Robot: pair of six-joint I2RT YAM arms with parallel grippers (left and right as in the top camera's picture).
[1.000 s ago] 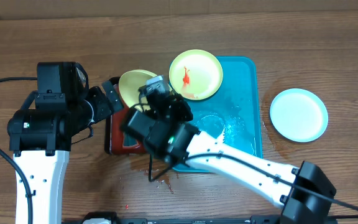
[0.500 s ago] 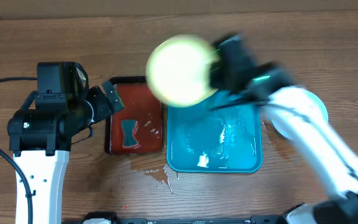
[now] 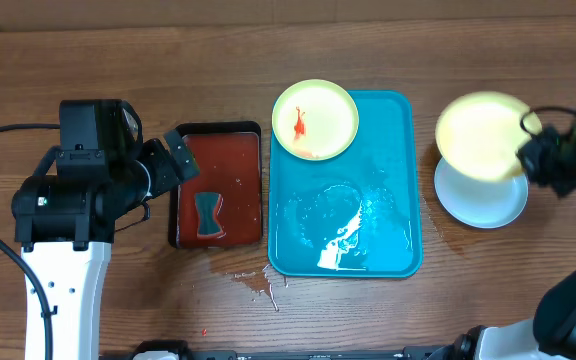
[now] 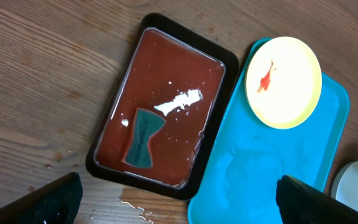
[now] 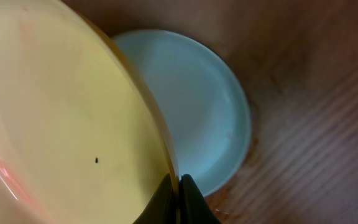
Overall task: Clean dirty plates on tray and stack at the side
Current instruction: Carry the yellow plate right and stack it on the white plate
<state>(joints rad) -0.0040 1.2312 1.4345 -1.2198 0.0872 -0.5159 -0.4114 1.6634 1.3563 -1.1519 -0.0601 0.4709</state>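
My right gripper [image 3: 540, 158] is shut on the rim of a yellow-green plate [image 3: 480, 136] and holds it above the light blue plate [image 3: 488, 202] on the table at the right. In the right wrist view my fingers [image 5: 178, 190] pinch the yellow plate's [image 5: 61, 124] edge over the blue plate [image 5: 194, 106]. A second yellow-green plate [image 3: 315, 119] with a red-orange smear lies on the far left corner of the turquoise tray [image 3: 388, 210]; it shows in the left wrist view [image 4: 284, 81] too. My left gripper [image 4: 176, 202] is open and empty, above the black tray.
A black tray of red liquid [image 3: 218, 185] with a dark sponge [image 3: 208, 215] in it stands left of the turquoise tray. Spilled drops [image 3: 258, 285] lie on the wood in front of it. The turquoise tray's floor is wet.
My right arm swung from over the black tray across to the far right, carrying the yellow-green plate to above the blue plate. The left arm has not moved.
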